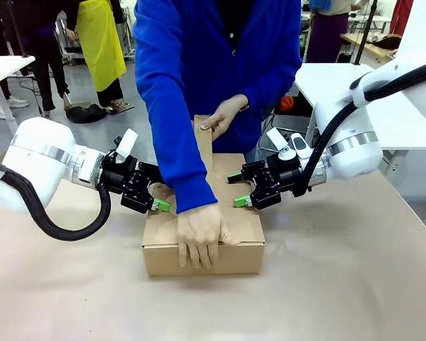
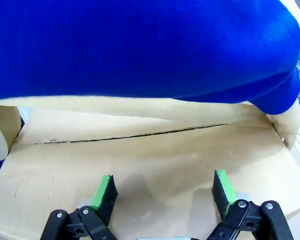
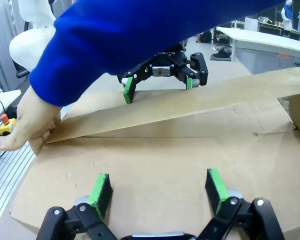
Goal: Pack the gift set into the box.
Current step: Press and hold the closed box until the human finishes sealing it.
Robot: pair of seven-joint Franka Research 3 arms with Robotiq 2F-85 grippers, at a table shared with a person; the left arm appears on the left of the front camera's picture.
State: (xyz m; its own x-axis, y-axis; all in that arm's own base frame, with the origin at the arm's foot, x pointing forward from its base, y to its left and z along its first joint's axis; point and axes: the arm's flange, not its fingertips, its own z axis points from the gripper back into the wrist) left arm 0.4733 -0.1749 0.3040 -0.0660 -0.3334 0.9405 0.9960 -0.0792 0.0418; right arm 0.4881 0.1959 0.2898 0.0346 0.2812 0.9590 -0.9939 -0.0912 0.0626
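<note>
You have the box [image 1: 203, 245] sitting at the middle of the surface [image 1: 341, 284], with the person in a blue sleeve [image 1: 177, 142] leaning over it from the far side. One of the person's hands [image 1: 201, 236] lies flat on the near part of the box top, fingers curling over the near edge. The other hand [image 1: 224, 115] holds a roll of brown packing tape at the far side of the box.

Your left pincer [image 1: 158, 201] hangs at the left end of the box, just above its top left edge, with its jaws spread wide and nothing between the green pads [image 2: 104, 192]. In the left wrist view you look along them onto a folded-down side flap [image 2: 140, 165], with a dark seam line running across beyond it and the blue sleeve above.

Your right pincer [image 1: 243, 199] hangs at the right end of the box, also gaping wide and empty, its green fingertips [image 3: 216, 184] over the near flap in the right wrist view. There a long strip of tape slants across the closed flaps, pressed down at one end by the person's hand [image 3: 30, 120], and the left pincer [image 3: 160, 82] faces you from beyond it.

You cannot see the gift set; the flaps and the person's arms cover the box opening, so you cannot tell where it lies
</note>
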